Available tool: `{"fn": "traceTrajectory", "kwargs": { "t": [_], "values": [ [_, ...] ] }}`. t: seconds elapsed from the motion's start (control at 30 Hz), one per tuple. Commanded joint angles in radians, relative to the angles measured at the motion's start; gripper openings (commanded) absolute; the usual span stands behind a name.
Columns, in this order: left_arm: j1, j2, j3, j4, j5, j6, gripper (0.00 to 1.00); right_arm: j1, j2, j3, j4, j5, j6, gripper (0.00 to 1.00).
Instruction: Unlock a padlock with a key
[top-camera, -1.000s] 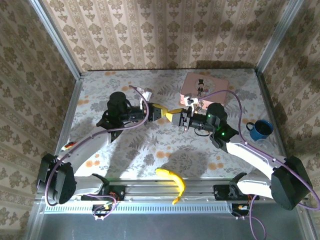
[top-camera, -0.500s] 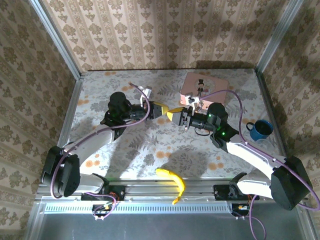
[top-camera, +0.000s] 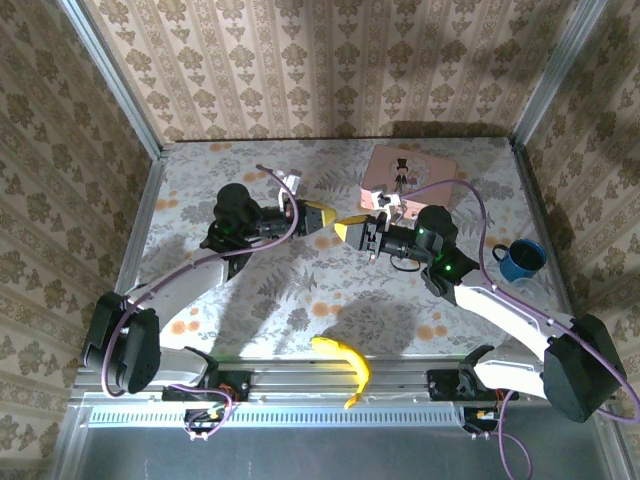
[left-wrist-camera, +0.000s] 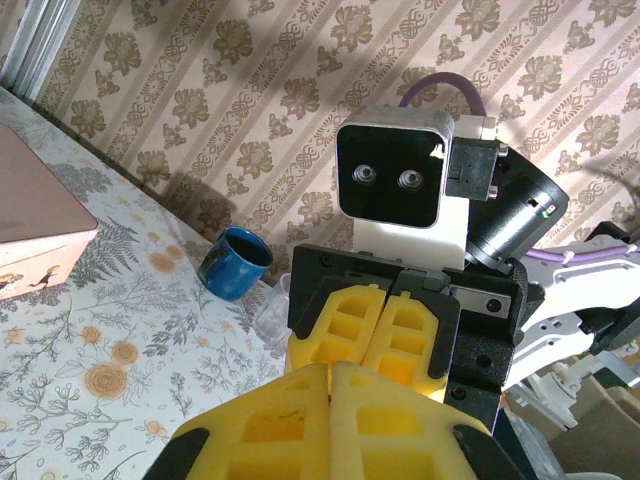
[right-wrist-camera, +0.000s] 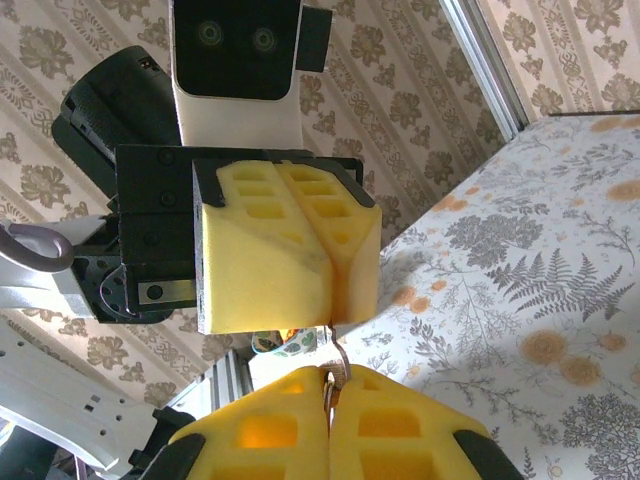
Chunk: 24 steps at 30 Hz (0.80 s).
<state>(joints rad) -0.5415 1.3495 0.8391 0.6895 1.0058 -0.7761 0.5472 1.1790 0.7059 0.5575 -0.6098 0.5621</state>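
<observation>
Top external: left gripper (top-camera: 325, 217), right gripper (top-camera: 343, 228) nearly tip to tip beside pink rectangular tin (top-camera: 430, 165); left fingers (left-wrist-camera: 290, 420) together, right fingers (right-wrist-camera: 270, 430) pinch tiny silvery metal piece (right-wrist-camera: 336, 368)

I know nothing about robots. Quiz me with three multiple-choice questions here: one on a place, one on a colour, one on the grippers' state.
1. Where does the banana lie?
A. at the near edge of the table
B. in the back left corner
C. against the right wall

2. What colour is the mug?
A. red
B. blue
C. white

3. How do the left gripper and right gripper stand?
A. both spread wide
B. both closed
C. one open, one closed

1 A: it lies at the front, between the arms.
2 B: it is blue in the top view.
3 B: both wrist views show the yellow pads pressed together.
</observation>
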Motion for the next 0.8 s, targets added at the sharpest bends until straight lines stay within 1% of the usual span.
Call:
{"fn": "traceTrajectory", "kwargs": {
  "t": [0.0, 0.13, 0.17, 0.2, 0.27, 0.3, 0.37, 0.43, 0.47, 0.53, 0.6, 0.63, 0.7, 0.77],
  "values": [
    [0.008, 0.021, -0.004, 0.032, -0.027, -0.014, 0.00, 0.010, -0.027, 0.020, 0.041, -0.028, 0.003, 0.00],
    [0.008, 0.019, -0.011, 0.033, -0.030, -0.017, 0.00, 0.011, -0.025, 0.021, 0.049, -0.028, 0.004, 0.00],
    [0.009, 0.018, -0.011, 0.033, -0.036, -0.018, 0.13, 0.011, -0.025, 0.023, 0.044, -0.025, 0.001, 0.00],
    [0.011, 0.015, -0.012, 0.033, -0.044, -0.021, 0.33, 0.011, -0.028, 0.024, 0.029, -0.017, -0.003, 0.00],
    [0.020, 0.006, -0.015, 0.033, -0.063, -0.023, 0.67, 0.011, -0.031, 0.027, -0.007, 0.007, -0.012, 0.00],
    [0.028, -0.004, -0.018, 0.031, -0.080, -0.025, 0.80, 0.010, -0.033, 0.029, -0.040, 0.030, -0.018, 0.00],
    [0.046, -0.030, -0.024, 0.027, -0.123, -0.021, 1.00, 0.008, -0.046, 0.033, -0.120, 0.084, -0.033, 0.00],
    [0.061, -0.063, -0.028, -0.005, -0.188, 0.005, 1.00, 0.001, -0.062, 0.036, -0.211, 0.150, -0.043, 0.00],
    [0.066, -0.081, -0.028, -0.039, -0.239, 0.033, 1.00, -0.006, -0.072, 0.038, -0.261, 0.189, -0.046, 0.00],
    [0.066, -0.122, -0.021, -0.154, -0.371, 0.101, 1.00, -0.029, -0.096, 0.037, -0.349, 0.265, -0.043, 0.00],
    [0.063, -0.136, 0.009, -0.297, -0.524, 0.166, 1.00, -0.061, -0.122, 0.044, -0.465, 0.386, -0.032, 0.00],
    [0.060, -0.130, 0.026, -0.343, -0.570, 0.187, 1.00, -0.078, -0.131, 0.049, -0.515, 0.435, -0.029, 0.00],
    [0.057, -0.092, 0.067, -0.413, -0.634, 0.211, 1.00, -0.122, -0.151, 0.065, -0.628, 0.552, -0.032, 0.00],
    [0.051, -0.032, 0.107, -0.442, -0.654, 0.213, 1.00, -0.173, -0.161, 0.073, -0.703, 0.640, -0.030, 0.00]
  ]
}}
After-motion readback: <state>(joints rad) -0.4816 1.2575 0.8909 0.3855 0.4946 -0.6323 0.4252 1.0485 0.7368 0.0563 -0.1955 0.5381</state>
